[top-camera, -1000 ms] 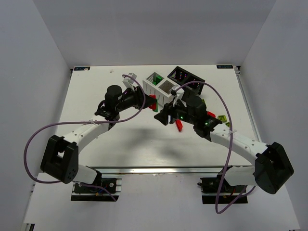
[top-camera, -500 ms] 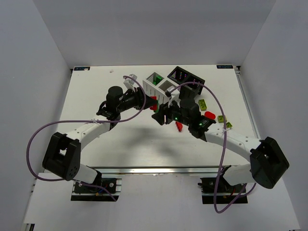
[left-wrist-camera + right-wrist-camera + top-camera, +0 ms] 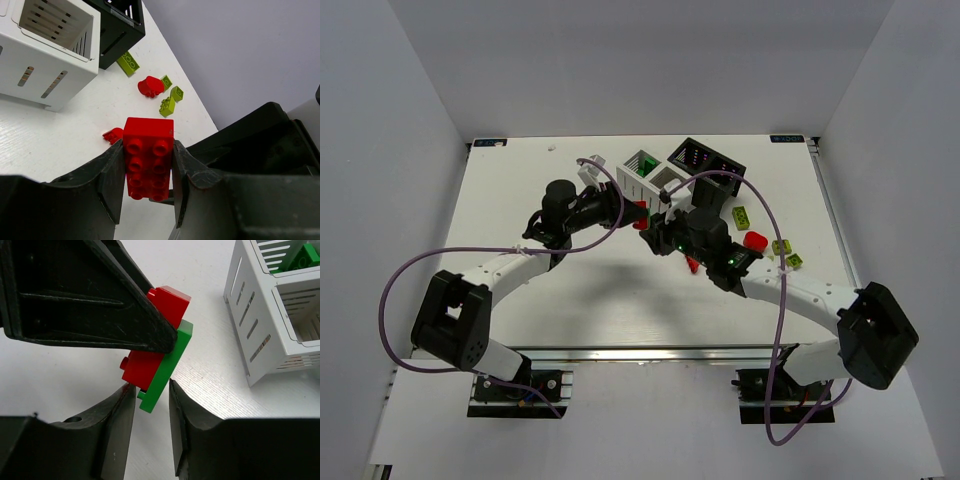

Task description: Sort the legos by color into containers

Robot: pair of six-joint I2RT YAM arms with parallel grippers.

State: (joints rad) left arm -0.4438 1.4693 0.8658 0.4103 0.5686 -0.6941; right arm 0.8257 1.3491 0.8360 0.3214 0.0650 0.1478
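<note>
My left gripper (image 3: 148, 170) is shut on a red lego (image 3: 148, 150), held above the table beside the white container (image 3: 655, 175). In the right wrist view a flat green lego (image 3: 167, 365) is stuck to that red lego (image 3: 145, 367), under the left gripper's dark finger (image 3: 100, 300). My right gripper (image 3: 151, 395) straddles the green plate's lower end. Its jaws are narrow but still open, with a gap showing on each side. A green lego (image 3: 302, 257) lies in the white container's far cell. The black container (image 3: 705, 160) stands behind the white one.
Loose legos lie on the table right of the containers: a rounded red one (image 3: 755, 240), yellow-green ones (image 3: 742, 215) (image 3: 781, 246), and a small red piece (image 3: 692, 264) under the right arm. The two arms meet mid-table, and the right arm's purple cable (image 3: 775, 215) loops above it.
My right gripper has stayed close to the left gripper's brick, and its jaws have narrowed around the green plate. The left gripper has kept its grip and barely moved.
</note>
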